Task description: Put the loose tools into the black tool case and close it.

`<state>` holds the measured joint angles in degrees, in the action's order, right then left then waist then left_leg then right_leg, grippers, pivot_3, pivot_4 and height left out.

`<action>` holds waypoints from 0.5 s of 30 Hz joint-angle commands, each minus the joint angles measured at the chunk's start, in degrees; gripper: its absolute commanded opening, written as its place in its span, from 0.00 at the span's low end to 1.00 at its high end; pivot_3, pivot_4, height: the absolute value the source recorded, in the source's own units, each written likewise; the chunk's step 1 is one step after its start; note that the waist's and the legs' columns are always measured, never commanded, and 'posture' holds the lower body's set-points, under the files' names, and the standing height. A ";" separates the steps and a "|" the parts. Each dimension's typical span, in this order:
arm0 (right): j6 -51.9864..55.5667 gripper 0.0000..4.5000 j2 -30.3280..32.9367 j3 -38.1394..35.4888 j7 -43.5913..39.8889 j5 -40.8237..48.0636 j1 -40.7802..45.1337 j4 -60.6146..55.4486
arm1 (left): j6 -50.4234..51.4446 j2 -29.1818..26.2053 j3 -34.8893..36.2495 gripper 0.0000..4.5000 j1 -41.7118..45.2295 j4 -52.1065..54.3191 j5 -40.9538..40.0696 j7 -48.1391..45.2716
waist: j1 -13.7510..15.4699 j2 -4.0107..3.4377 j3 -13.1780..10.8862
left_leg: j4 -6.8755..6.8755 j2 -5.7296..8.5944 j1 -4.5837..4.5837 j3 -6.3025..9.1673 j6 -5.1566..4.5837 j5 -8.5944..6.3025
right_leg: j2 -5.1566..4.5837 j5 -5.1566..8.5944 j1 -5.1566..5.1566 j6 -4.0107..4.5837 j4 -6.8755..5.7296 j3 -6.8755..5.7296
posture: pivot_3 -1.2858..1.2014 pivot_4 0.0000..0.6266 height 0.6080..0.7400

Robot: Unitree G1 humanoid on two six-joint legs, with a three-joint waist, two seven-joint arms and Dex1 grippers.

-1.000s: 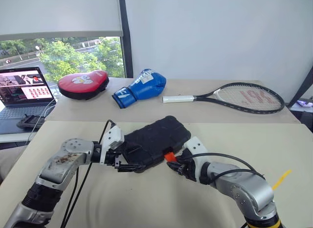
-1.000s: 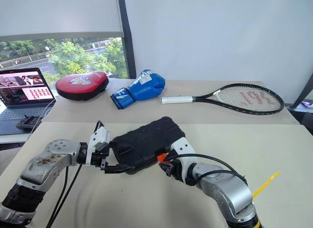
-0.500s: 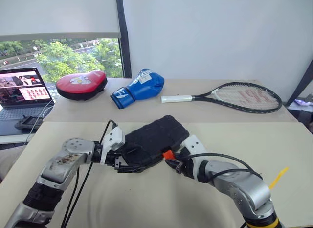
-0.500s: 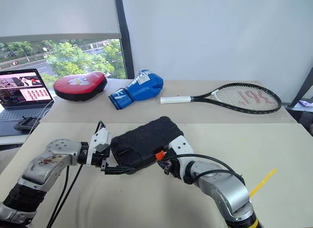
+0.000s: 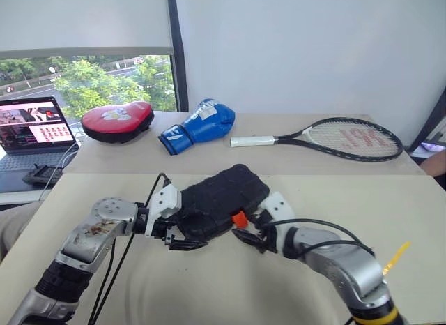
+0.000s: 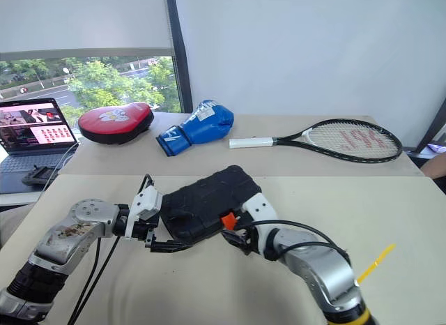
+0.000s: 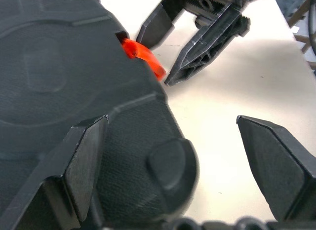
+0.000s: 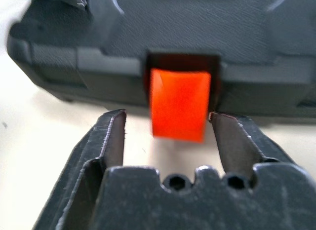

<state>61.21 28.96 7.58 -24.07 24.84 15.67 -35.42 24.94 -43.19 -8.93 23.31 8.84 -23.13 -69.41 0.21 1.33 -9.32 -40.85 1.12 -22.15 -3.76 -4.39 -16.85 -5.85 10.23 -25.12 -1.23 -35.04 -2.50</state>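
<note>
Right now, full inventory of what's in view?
Tool case: one, black, shut, near table between both arms.
Latch: one, orange, on the case's front edge.
Strip: one, yellow, near table, right edge.
Racket: one, black, far table, right.
Boxing glove: one, blue, far table, middle.
Punch pad: one, red, far table, left.
Laptop: one, open, far left.
Left gripper: fingers open at the case's left end.
Right gripper: fingers open, either side of the latch.
</note>
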 commanded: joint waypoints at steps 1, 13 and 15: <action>3.36 0.48 2.83 -5.17 -3.61 5.36 -0.90 -6.05 | 0.55 -0.21 -0.42 1.00 -1.15 -0.60 1.04 0.37 | 0.10 0.00 0.00 | 0.00 0.00 0.00 0.00 0.00 -0.01 | 0.00 0.00 0.00 0.00 0.01 0.00 | 0.52 0.24 1.00; 0.28 0.01 2.09 6.70 -6.63 1.10 12.67 11.87 | 0.18 0.03 -0.37 1.00 -1.07 -0.71 1.47 0.67 | -0.08 0.00 0.00 | 0.01 -0.05 0.05 0.01 -0.14 -0.08 | 0.03 -0.01 0.00 0.02 -0.02 0.03 | 0.52 0.24 1.00; -1.45 0.01 1.54 8.24 -7.44 -0.38 14.86 15.36 | 0.17 0.04 -0.42 1.00 -1.09 -0.66 1.51 0.73 | -0.12 -0.01 0.00 | 0.01 -0.04 0.03 0.01 -0.10 -0.06 | 0.03 -0.01 -0.02 0.02 -0.02 0.02 | 0.52 0.24 1.00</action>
<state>63.01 30.92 15.23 -30.75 26.04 28.63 -21.74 24.27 -43.00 -8.73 22.86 9.03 -22.63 -68.89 0.09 1.33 -9.32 -40.85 1.08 -22.13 -3.76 -4.44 -16.87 -5.82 10.22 -25.13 -1.21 -35.05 -2.49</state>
